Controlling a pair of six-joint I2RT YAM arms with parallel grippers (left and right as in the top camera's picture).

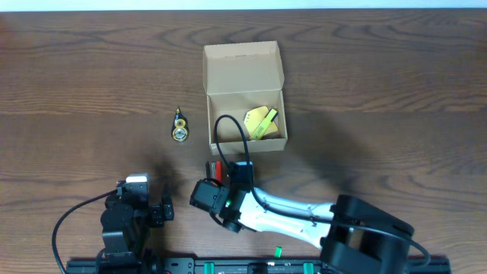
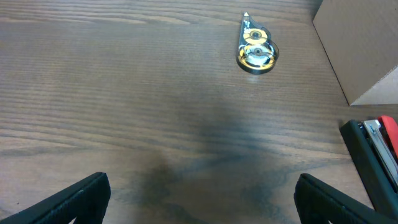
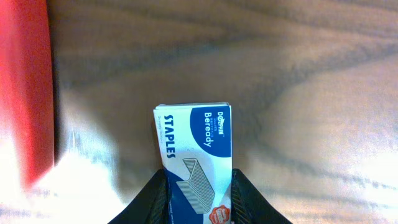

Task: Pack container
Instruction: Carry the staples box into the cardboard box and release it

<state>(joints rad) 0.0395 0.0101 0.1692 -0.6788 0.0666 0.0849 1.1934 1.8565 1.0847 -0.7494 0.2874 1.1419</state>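
Clamping a staples box, the right gripper is hiding its end; the left gripper is gaping empty. The container is sitting at 12 o'clock, long axis and flap pointing 12.

Dark brown wooden table, with wavy grain running along the length. Beyond the far edge, only a thin pale strip, too narrow to tell what. Soft dark shadows on the wood near the front. Bright glare on the surface in the right wrist view.
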